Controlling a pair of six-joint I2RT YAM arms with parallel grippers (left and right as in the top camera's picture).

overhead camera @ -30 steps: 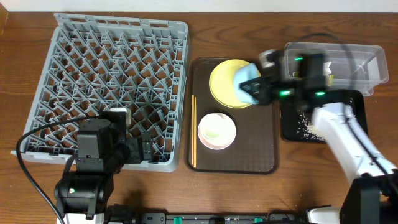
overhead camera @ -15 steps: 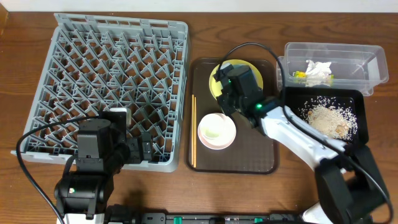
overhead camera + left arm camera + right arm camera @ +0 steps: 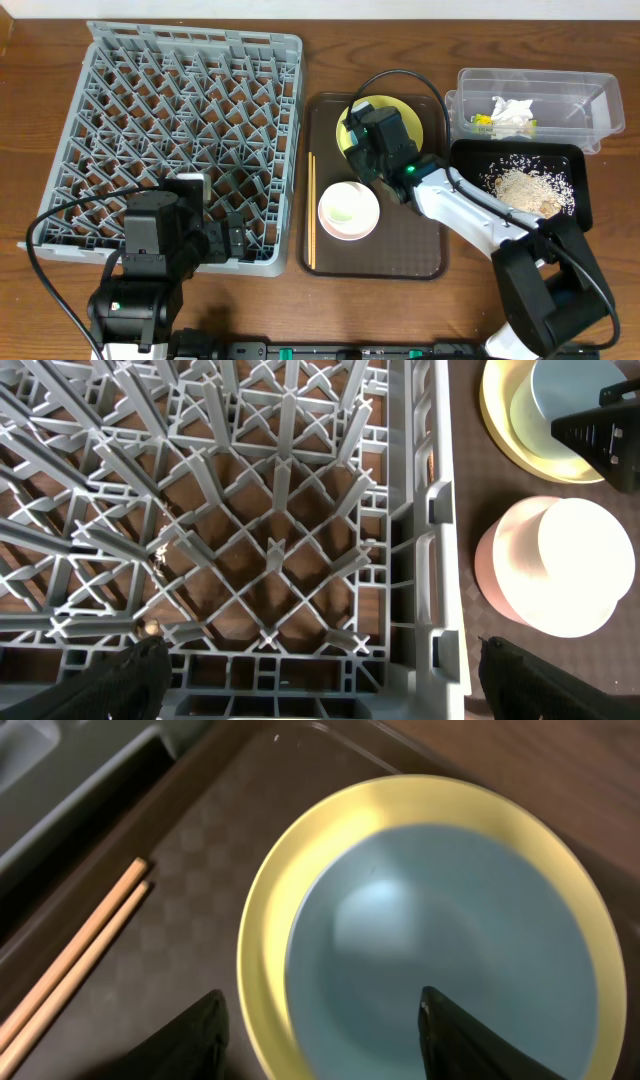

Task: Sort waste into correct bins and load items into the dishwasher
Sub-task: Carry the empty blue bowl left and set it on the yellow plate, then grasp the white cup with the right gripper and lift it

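The light blue bowl (image 3: pixel 440 930) lies inside the round yellow plate (image 3: pixel 262 950) on the brown serving tray (image 3: pixel 400 250). My right gripper (image 3: pixel 325 1035) hovers over them, open; one finger is outside the plate's rim and the other over the bowl, gripping nothing. Seen from overhead, that gripper (image 3: pixel 375 135) hides most of the plate (image 3: pixel 412 118). The pinkish-white bowl (image 3: pixel 349 210) and the chopsticks (image 3: pixel 311 210) lie on the same tray. My left gripper (image 3: pixel 325 680) stands open over the grey dish rack (image 3: pixel 180 140) at its near right corner.
The clear tub (image 3: pixel 580 95) at the back right holds the white tissue (image 3: pixel 512 112) and the wrapper (image 3: pixel 483 122). The black tray (image 3: pixel 465 190) in front of it holds rice-like crumbs (image 3: pixel 525 190).
My right arm came down to the yellow plate with the blue bowl. Its jaws have opened and the bowl rests in the plate. The left arm is still.
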